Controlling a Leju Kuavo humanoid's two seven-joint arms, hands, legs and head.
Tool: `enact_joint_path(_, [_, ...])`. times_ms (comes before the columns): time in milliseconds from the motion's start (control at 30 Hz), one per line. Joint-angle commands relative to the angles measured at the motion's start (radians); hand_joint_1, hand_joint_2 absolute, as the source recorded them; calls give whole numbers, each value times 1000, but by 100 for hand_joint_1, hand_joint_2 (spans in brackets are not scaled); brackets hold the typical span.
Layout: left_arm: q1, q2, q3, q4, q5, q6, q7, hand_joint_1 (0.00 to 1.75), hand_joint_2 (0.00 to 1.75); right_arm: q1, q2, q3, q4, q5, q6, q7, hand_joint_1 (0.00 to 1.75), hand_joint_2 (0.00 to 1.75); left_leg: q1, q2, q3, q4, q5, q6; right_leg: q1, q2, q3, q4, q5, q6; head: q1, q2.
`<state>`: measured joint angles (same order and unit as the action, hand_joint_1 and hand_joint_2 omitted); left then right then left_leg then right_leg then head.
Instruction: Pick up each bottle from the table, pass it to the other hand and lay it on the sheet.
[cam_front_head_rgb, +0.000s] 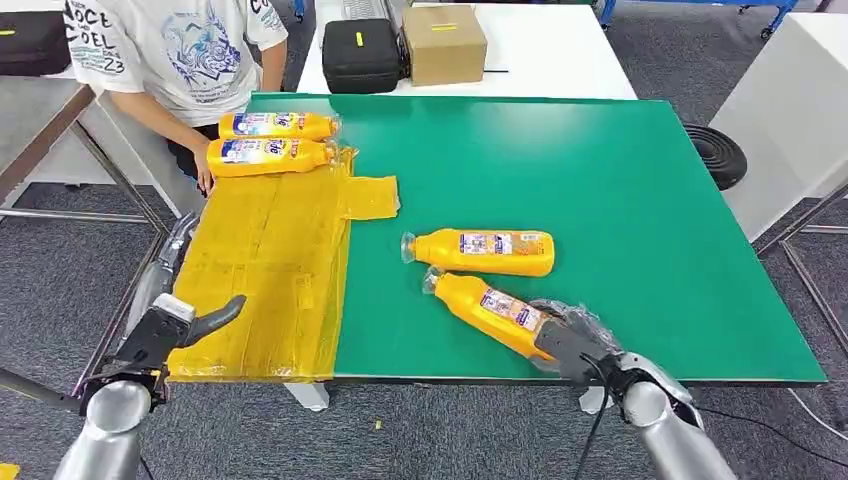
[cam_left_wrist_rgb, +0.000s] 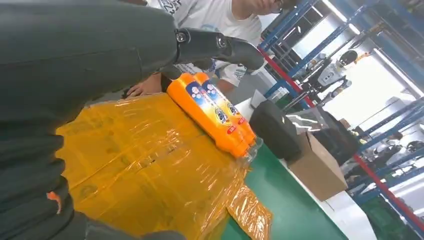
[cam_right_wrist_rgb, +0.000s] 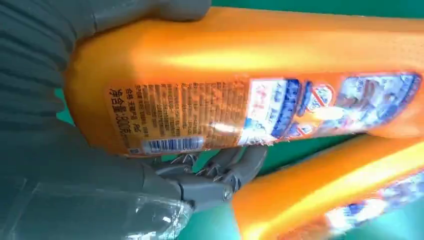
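From my head I see my right hand (cam_front_head_rgb: 570, 345) wrapped around the base of the near bottle (cam_front_head_rgb: 490, 310) on the green table (cam_front_head_rgb: 640, 180); my right wrist adds the close detail, fingers (cam_right_wrist_rgb: 220, 175) curled under it and its label facing the camera; the bottle lies flat, its long axis slanting, cap toward the yellow sheet (cam_front_head_rgb: 270, 270), base in my hand; a second bottle (cam_front_head_rgb: 480, 251) lies just beyond it, cap also toward the sheet; my left hand (cam_front_head_rgb: 175, 330) hangs open and empty over the sheet's near edge; two more bottles (cam_front_head_rgb: 272, 140) lie side by side at the sheet's far end, beside a person's hand (cam_left_wrist_rgb: 145, 87).
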<state>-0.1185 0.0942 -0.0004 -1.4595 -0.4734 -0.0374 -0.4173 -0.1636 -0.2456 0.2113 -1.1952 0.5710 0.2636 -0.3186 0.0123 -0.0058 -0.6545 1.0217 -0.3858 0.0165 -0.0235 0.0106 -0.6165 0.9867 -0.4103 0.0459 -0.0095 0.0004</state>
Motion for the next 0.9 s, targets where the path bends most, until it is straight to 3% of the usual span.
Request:
enact_joint_path(33, [-12, -14, 20, 46, 3, -4, -4, 0, 175, 16, 63, 2, -31, -15, -15, -45, 175, 175, 0, 0, 0, -1, 0, 0, 0, -1, 0, 0, -1, -2, 0, 0])
enact_joint_path(100, [-18, -35, 33, 44, 42, -6, -27, 0, 175, 34, 103, -19, -83, -46, -60, -172, 175, 175, 0, -1, 0, -1, 0, 1, 1, -2, 1, -1, -2, -2, 0, 0])
enact_joint_path(200, [-25, -65, 34, 35, 116, -21, -27, 0, 175, 57, 175, -21, -201, -60, -92, -236, 175, 175, 0, -1, -3, 0, 0, 2, 0, -2, -2, 0, -2, -2, 0, 0])
enact_joint_path(433, [-31, -76, 21, 46, 169, -37, -21, 0, 175, 75, 196, -16, -243, -74, -111, -254, 175, 175, 0, -3, -8, 0, 1, 1, 0, -4, -7, 1, -2, -2, 0, 0])
enact_joint_path(733, [-19, -102, 51, 93, 433, -82, 15, 0, 175, 77, 325, -46, -232, -25, -239, -273, 175, 175, 0, 0, -8, -1, 0, 1, 0, -1, -7, 0, -2, -1, 0, 0])
enact_joint_path(900, [-36, -68, -34, 188, 795, -448, 84, 0, 175, 10, 360, -47, -122, -37, -258, -301, 175, 175, 0, -1, -7, -2, 0, 1, 0, -1, -6, -1, -2, -1, 0, 0])
